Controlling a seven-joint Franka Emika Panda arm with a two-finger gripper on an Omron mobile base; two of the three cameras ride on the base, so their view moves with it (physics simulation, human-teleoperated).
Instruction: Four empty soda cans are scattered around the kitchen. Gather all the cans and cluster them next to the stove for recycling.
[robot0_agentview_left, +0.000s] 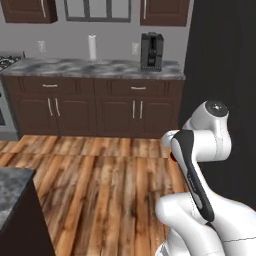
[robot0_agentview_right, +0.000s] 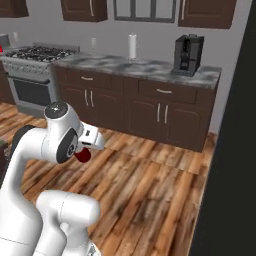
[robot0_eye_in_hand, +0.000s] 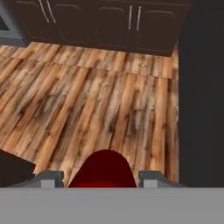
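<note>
Your gripper (robot0_eye_in_hand: 100, 177) is clamping a red soda can (robot0_eye_in_hand: 103, 169) between its fingertips, hovering well apart from the stove (robot0_agentview_right: 31, 75).

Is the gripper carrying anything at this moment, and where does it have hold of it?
Yes. The gripper holds a red soda can between its two fingertips, one on each side of the can's body; the exact height of the grip cannot be told.

No readable text, labels or numbers (none anywhere)

Coffee machine (robot0_agentview_right: 188, 54) on counter (robot0_agentview_right: 150, 67), right of paper towel roll (robot0_agentview_right: 132, 46); stove (robot0_agentview_right: 32, 75) left of counter; soda can (robot0_eye_in_hand: 103, 170) apparently between end effector (robot0_eye_in_hand: 99, 178) fingers
</note>
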